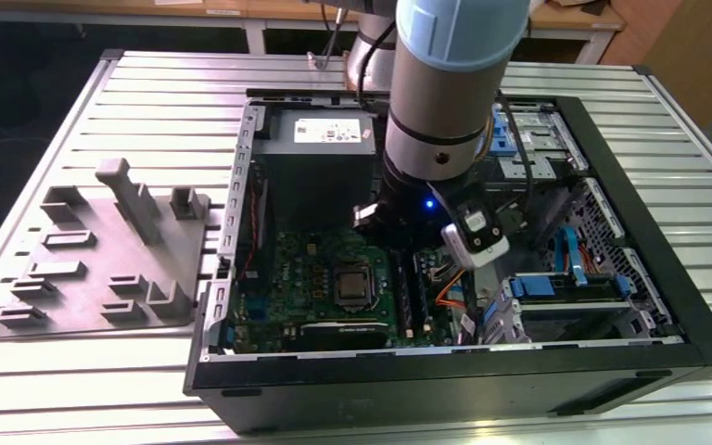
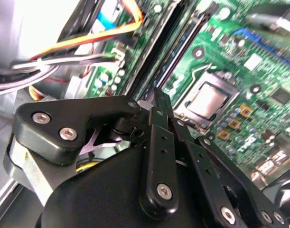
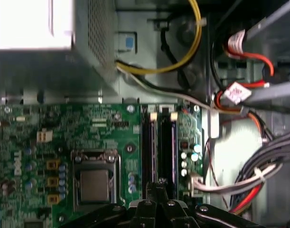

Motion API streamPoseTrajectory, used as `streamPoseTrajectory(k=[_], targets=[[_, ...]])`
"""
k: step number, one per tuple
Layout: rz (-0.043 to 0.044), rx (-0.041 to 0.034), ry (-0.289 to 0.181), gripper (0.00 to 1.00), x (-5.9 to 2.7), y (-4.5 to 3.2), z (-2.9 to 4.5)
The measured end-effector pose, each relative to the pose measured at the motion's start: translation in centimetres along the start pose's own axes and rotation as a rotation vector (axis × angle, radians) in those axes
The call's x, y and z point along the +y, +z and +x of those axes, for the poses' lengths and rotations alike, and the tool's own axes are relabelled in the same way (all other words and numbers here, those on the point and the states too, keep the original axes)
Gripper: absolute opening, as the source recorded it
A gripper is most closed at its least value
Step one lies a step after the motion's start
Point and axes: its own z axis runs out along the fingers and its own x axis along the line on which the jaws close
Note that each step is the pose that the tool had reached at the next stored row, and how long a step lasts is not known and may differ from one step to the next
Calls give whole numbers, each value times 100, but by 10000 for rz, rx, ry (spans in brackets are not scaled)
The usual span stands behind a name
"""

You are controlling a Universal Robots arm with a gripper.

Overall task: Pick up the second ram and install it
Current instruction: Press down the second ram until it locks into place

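Ribbed metal table (image 1: 121,102), open PC case (image 1: 653,260), and my gripper (image 3: 160,183) sits right over the 2 RAM slots (image 3: 159,152) beside the processor (image 3: 94,185), jaws pinched together, probably seating the second ram (image 3: 173,152), so I'd guess it needs a straight, even push.

You've got a ribbed metal table (image 1: 108,102) with a dull silvery sheen. The grey fixture (image 1: 103,255) looks like matt plastic. The PC case (image 1: 455,385) is black, semi-gloss, over bare metal inner walls. The motherboard (image 3: 97,130) is glossy green board, and the processor (image 3: 94,185) has a smooth brushed metal lid. The gripper (image 2: 156,102) has matt black links with several shiny steel screws.
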Motion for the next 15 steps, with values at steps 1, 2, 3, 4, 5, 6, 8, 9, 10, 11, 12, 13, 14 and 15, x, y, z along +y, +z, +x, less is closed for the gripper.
streamPoseTrajectory(k=[1,2,3,4,5,6,8,9,10,11,12,13,14,15], targets=[[19,2,-2,10,-22,0,-1],[35,4,-2,10,-44,0,-2],[51,7,-2,10,-65,-1,-2],[67,9,-3,10,-89,-2,-3],[79,10,-3,10,-112,-2,-4],[92,12,-3,10,-135,-2,-4],[118,15,-4,10,-179,-2,-6],[130,17,-4,10,-200,-1,-6],[144,18,-5,10,-221,-2,-7],[157,19,-5,10,-242,-2,-8],[166,19,-5,10,-260,-2,-8],[173,19,-6,10,-274,-2,-9],[176,20,-6,10,-282,-2,-8],[176,20,-5,10,-284,-2,-8]])
